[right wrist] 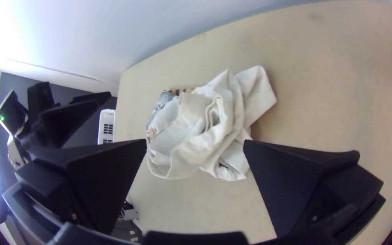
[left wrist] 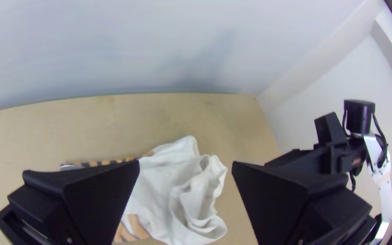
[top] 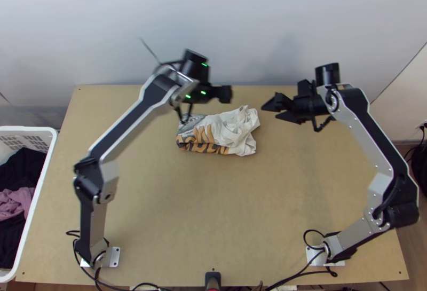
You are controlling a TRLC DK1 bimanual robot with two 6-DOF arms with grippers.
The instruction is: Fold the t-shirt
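White t-shirt (top: 235, 131) folded into a rumpled bundle at the table's (top: 213, 227) twelve o'clock, both claws released.
From above, orange-and-dark print marks the shirt's nine o'clock half; the right wrist view looks into loose loops at its three o'clock end. The left gripper (top: 228, 94), fingers parted, hangs at the bundle's twelve, near the table's wall-side edge; the right gripper (top: 271, 112), also spread, at its two. Bare wood runs from the bundle towards six; a white basket (top: 32, 129) stands at the table's nine.
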